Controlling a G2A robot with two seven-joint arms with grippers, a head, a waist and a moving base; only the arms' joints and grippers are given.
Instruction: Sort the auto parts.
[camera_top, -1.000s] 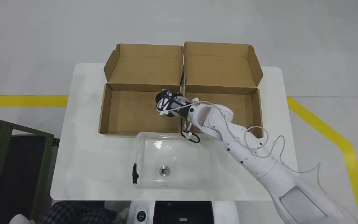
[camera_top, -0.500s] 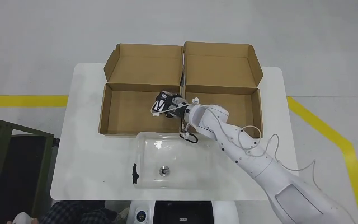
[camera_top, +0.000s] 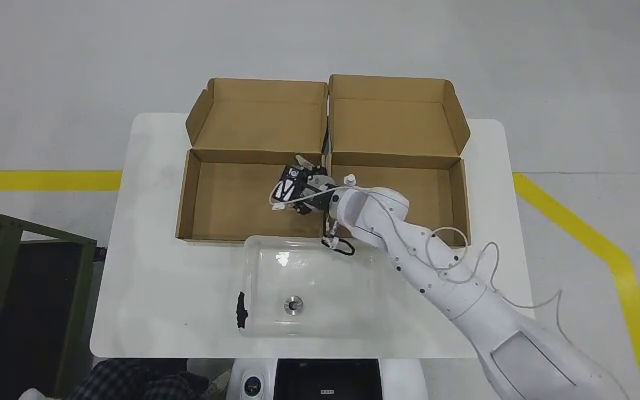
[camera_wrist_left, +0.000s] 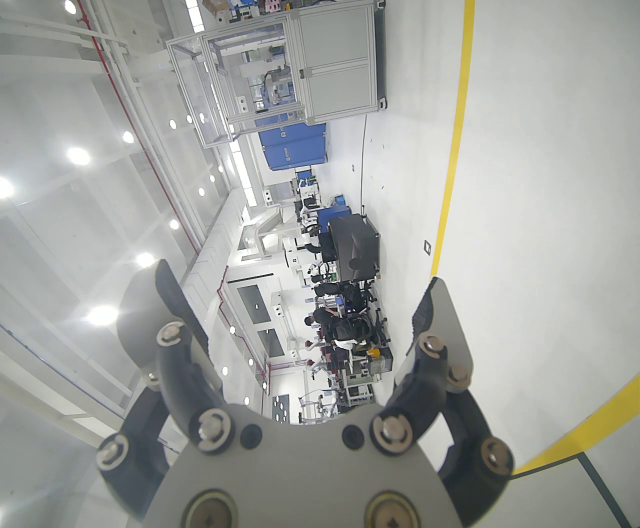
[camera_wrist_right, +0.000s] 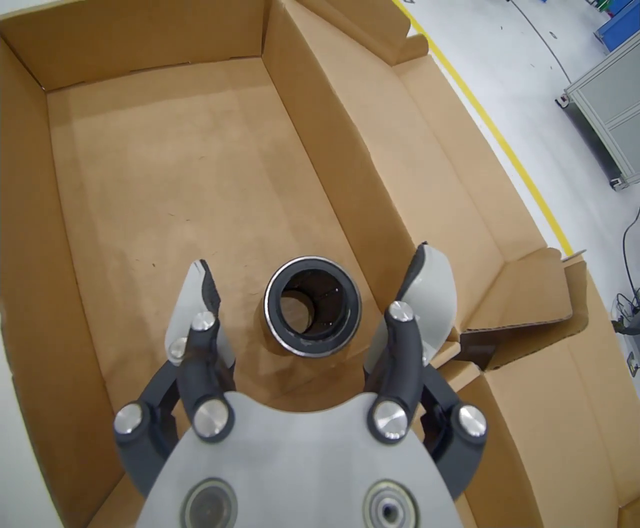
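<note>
A short black-and-metal sleeve (camera_wrist_right: 312, 345) stands on end on the floor of the left cardboard box (camera_top: 225, 200), near that box's right wall. My right gripper (camera_wrist_right: 312, 257) hangs just above the sleeve, open, one finger on either side and not touching it. In the top view the right gripper (camera_top: 293, 187) is over the right end of the left box and hides the sleeve. The left gripper (camera_wrist_left: 300, 280) is open, holds nothing and points out into the room.
A second open cardboard box (camera_top: 430, 190) adjoins on the right. A clear plastic tray (camera_top: 340, 290) sits at the table's front with a small round metal part (camera_top: 292, 305) inside and a black part (camera_top: 241, 309) at its left edge.
The right gripper has shifted a little to the left over the left box, and its fingers look wider apart than a second ago.
</note>
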